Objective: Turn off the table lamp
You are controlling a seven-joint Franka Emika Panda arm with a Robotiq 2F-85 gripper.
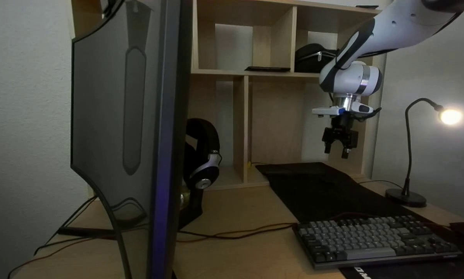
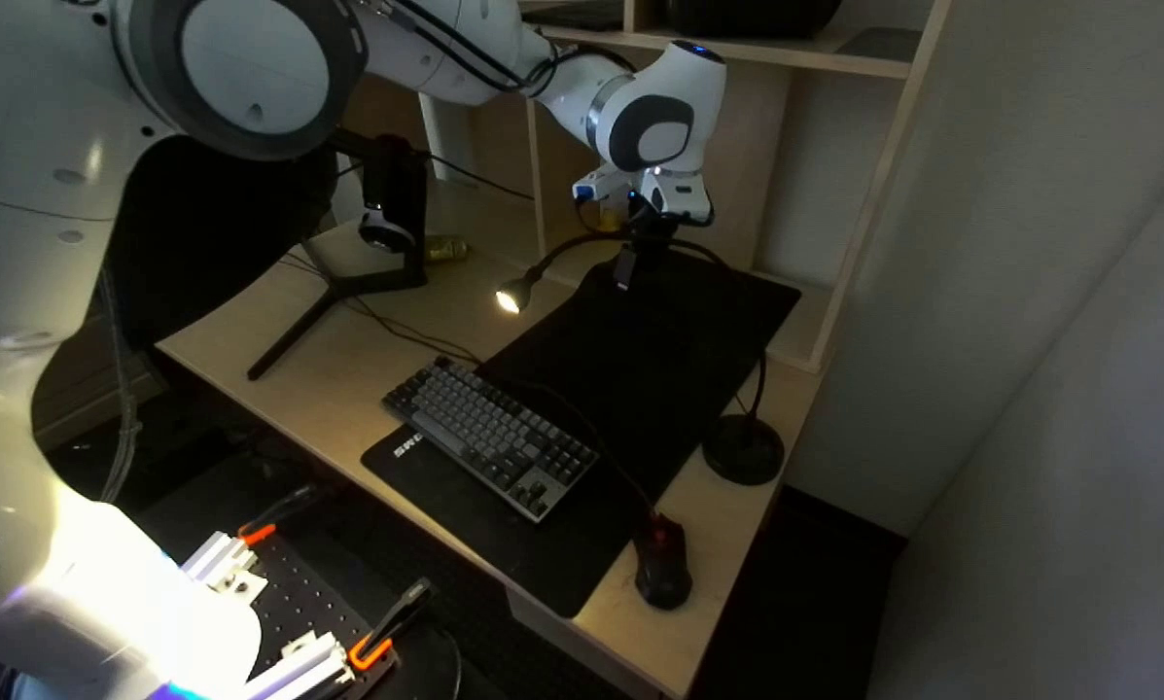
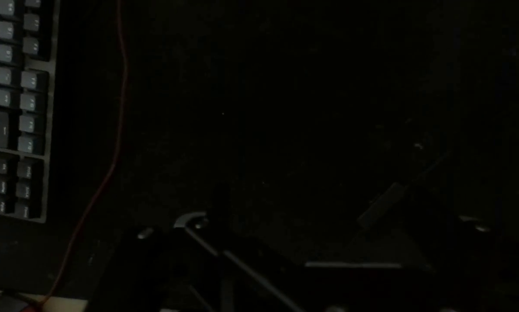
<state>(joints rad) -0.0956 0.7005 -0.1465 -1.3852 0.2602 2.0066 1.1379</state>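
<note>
The table lamp (image 1: 409,155) is a dark gooseneck lamp on a round base, upright near the desk's edge. Its head (image 1: 450,116) glows warm white. In an exterior view its lit head (image 2: 513,294) and base (image 2: 744,449) show too. My gripper (image 1: 337,152) points down above the black mat, left of the lamp, fingers apart with nothing seen between them. In an exterior view the gripper (image 2: 628,264) is partly behind the lamp's neck. In the very dark wrist view a grey rectangular piece (image 3: 382,205) with a thin line shows on the mat, beyond the fingertips; I cannot tell what it is.
A keyboard (image 1: 375,237) lies on the black mat (image 2: 640,340). A mouse (image 2: 662,564) with a red cord (image 3: 121,108) is near the desk edge. A large monitor (image 1: 111,104), headphones (image 1: 204,155) and a wooden shelf (image 1: 245,72) stand around the desk.
</note>
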